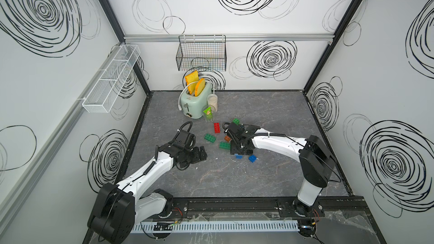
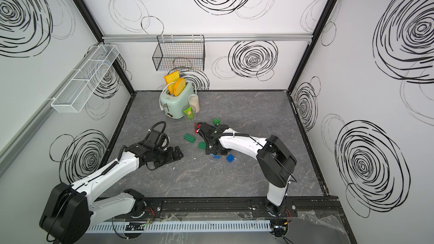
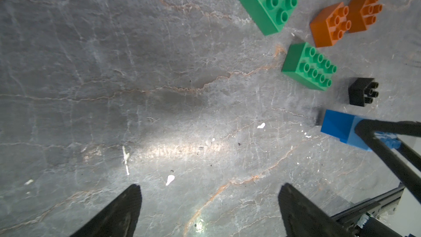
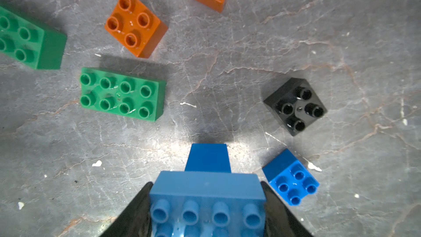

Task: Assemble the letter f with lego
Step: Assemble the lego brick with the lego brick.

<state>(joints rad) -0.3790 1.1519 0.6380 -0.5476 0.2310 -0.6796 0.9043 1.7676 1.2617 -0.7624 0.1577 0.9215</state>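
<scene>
1. The grey table (image 1: 270,113) carries the mint toaster (image 1: 193,105) at its far edge, with the lego (image 1: 209,137) scattered in front of the toaster
2. The right arm (image 1: 277,142) reaches over the bricks in front of the toaster. Its jaws pinch a light blue oblong brick (image 4: 207,185) by its short ends, and a dark blue brick (image 4: 208,158) touches that brick's far side. The left arm (image 1: 150,167) sits in front of the toaster toward the robot's left, its jaws spread wide over bare table, apart from every brick
3. A black wire basket (image 1: 202,55) hangs on the wall above the toaster; I cannot tell its contents. A white mesh basket (image 1: 110,78) hangs on the side wall
4. The toaster holds two toast slices (image 1: 199,86). Just beside it stand a jar (image 1: 212,101) of pale stuff and a glass (image 1: 208,117) holding a green packet (image 1: 207,111)
5. The black square brick (image 4: 296,107) shows only in the wrist views; in the top views the right arm hides it. The red oblong brick (image 1: 217,127) and green square brick (image 1: 236,121), nearest the toaster, show whole only in the top views
</scene>
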